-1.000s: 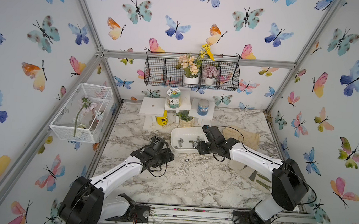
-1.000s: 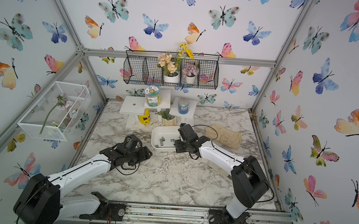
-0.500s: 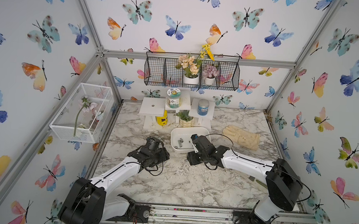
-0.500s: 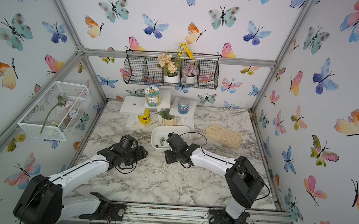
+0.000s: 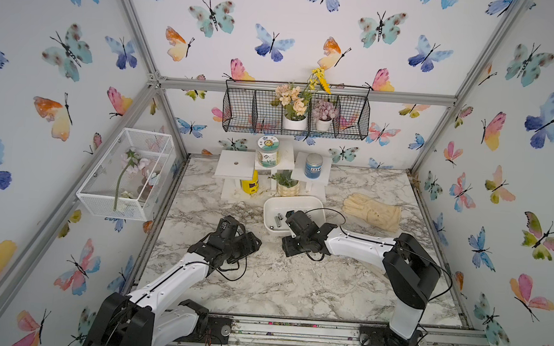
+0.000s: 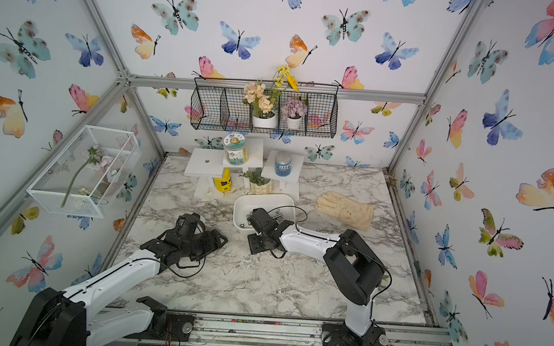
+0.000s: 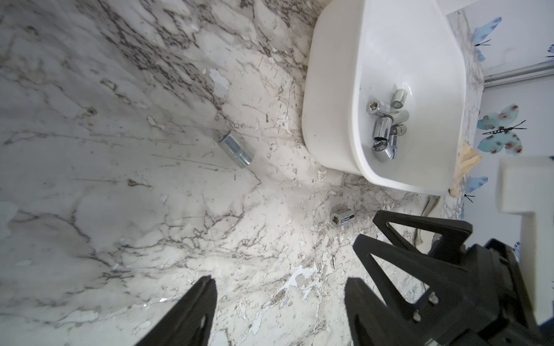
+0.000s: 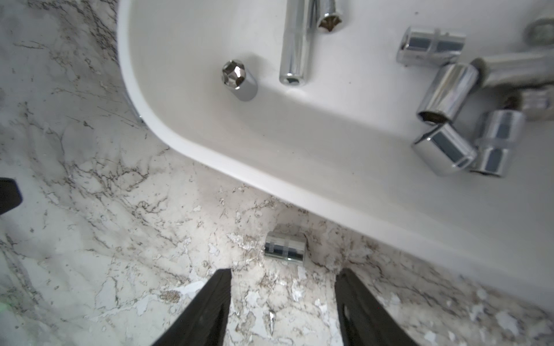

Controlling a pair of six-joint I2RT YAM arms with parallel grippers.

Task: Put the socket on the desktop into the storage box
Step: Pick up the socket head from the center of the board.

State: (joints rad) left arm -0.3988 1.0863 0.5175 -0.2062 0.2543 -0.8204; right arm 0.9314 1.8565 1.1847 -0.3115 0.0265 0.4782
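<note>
Right gripper (image 8: 284, 273) is down low over the desktop (image 8: 90, 239), jaws about halfway apart and nothing in them. Just past its fingertips (image 8: 221, 283) there's a short chrome socket (image 8: 284, 247) lying on its side. It's parked right beside the long outer wall of the storage box (image 8: 209, 163), with a thin strip of marble between the two, so it's outside the box.

Left gripper (image 7: 278, 281) is farther out from the box, jaws spread wide, also empty, hovering over bare marble. From its camera you can see a long socket (image 7: 236, 149) lying flat on the desktop near another wall of the box, around a rounded corner from the short one, close but not touching.

Inside the box there's a pile of chrome sockets (image 8: 449, 90) bunched toward one end, plus a small one and a long one lying apart from the pile.

A cream glove (image 5: 373, 214) lies on the side of the box away from the left gripper, well clear of it.
</note>
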